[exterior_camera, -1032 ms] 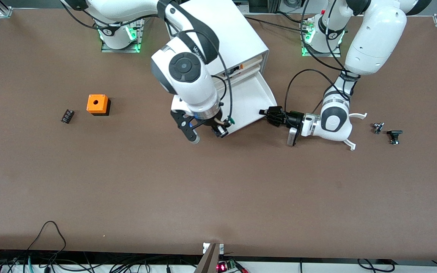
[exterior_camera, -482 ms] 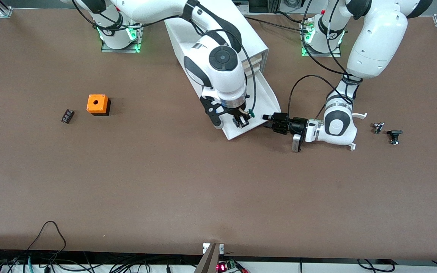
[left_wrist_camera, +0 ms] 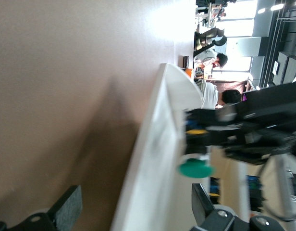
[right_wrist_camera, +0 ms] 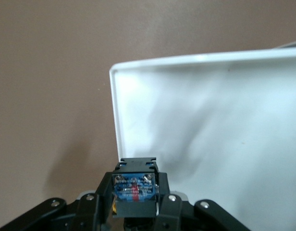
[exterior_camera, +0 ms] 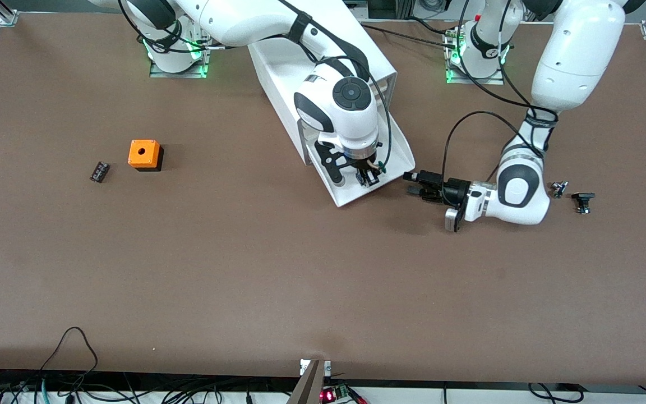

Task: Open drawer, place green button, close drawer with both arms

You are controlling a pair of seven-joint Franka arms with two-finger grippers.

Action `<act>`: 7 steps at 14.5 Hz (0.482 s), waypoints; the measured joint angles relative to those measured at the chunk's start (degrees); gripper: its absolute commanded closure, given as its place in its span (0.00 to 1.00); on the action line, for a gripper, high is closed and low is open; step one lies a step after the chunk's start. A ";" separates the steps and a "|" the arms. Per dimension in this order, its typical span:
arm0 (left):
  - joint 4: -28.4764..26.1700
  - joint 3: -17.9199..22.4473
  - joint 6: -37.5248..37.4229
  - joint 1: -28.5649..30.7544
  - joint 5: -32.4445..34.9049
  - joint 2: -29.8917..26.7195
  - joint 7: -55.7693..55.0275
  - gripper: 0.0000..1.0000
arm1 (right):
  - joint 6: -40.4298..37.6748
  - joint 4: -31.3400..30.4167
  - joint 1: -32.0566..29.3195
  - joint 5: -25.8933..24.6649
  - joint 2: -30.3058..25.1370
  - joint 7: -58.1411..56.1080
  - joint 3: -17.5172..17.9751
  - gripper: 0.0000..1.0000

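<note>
We are seeing the left gripper (exterior_camera: 413,184) hovering low over the matte brown table (exterior_camera: 244,269) just beside the drawer (exterior_camera: 398,147), its flat black fingers (left_wrist_camera: 66,211) now spread wide and empty where a second ago they were pinching the drawer's front edge. Over that smooth, shallow white plastic tray, the right gripper (exterior_camera: 363,177) is clamping the button (right_wrist_camera: 134,187), its round green cap (left_wrist_camera: 196,169) jutting out sideways. A second ago it was hanging over bare table beside the drawer, which is standing pulled out from the boxy white cabinet (exterior_camera: 289,67).

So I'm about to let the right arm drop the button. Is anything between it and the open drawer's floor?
Nothing visible. The right gripper holds the button over the open drawer, whose floor shows bare. The left gripper is open beside the drawer's front, outside the tray.
</note>
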 measured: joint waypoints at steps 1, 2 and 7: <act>1.27 0.02 -1.23 0.64 1.46 -0.61 -2.89 0.00 | 0.62 0.00 0.35 -0.26 0.43 0.49 -0.02 0.70; 2.67 0.07 -2.26 1.25 3.28 -1.17 -5.95 0.00 | 1.24 -0.02 0.63 -0.49 0.80 0.94 -0.08 0.37; 11.70 0.12 -7.96 3.06 13.78 -3.51 -24.17 0.00 | 3.17 -0.22 0.82 -0.56 1.40 1.55 -0.62 0.00</act>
